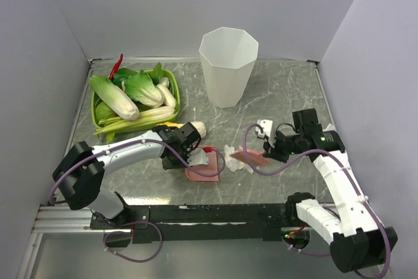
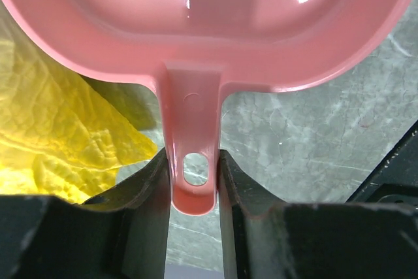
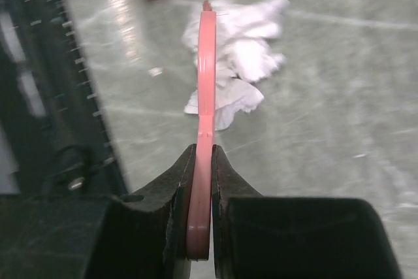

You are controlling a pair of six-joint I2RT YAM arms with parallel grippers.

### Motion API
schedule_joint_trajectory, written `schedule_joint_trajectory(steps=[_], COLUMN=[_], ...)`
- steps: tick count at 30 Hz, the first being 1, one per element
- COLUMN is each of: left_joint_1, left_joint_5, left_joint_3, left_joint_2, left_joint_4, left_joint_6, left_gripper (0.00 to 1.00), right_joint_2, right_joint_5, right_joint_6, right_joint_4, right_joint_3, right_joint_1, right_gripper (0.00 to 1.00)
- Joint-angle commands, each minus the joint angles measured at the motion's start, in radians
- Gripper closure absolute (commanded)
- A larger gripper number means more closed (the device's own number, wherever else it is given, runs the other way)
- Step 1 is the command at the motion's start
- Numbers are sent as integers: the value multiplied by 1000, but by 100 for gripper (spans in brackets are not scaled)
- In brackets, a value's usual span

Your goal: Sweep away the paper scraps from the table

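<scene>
**Scraps bunched between scraper and dustpan**

The step in hand looks like the sweep itself. 2 tools are up, and the scraps (image 1: 236, 159) lie in 1 white cluster near the middle of the table (image 1: 287, 89), between them. The left gripper (image 2: 192, 174) is clenched on the handle of the pink dustpan (image 2: 209, 24), which sits just left of the cluster; I cannot tell which way its mouth faces. The right gripper (image 3: 199, 161) is clamped on a thin pink scraper (image 3: 206, 76) (seen edge-on in the wrist view). The scraps sit beyond the right fingers, at the blade's far end and mostly to 1 side of it. Whether they touch it or lie just beside it, I cannot tell.

The next move, in my judgement, calls for the blade kept low to the table and pushed left. The wads would then slide into the pan while the left arm holds it steady, lip flat. Light tissue may slip around the narrow blade or under the lip. The white bin (image 1: 227, 63) stands on the far side, well apart.
</scene>
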Motion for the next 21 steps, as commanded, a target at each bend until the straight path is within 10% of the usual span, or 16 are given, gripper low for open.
schedule_joint_trajectory(steps=[1,9,21], left_joint_1=[-7,-7,-7], left_joint_5=[3,-40,-103], left_joint_3=[44,157,176], left_joint_2=[46,121,72], left_joint_4=[-16,-77,-192], left_joint_6=[11,-50,-118], left_gripper=[99,99,99], right_joint_2=[86,42,-41], right_joint_5=[-7,2,664], right_joint_6=[73,241,814], right_joint_4=[301,260,376], right_joint_3=[68,164,135], right_joint_1=[6,6,5], right_gripper=[100,100,100])
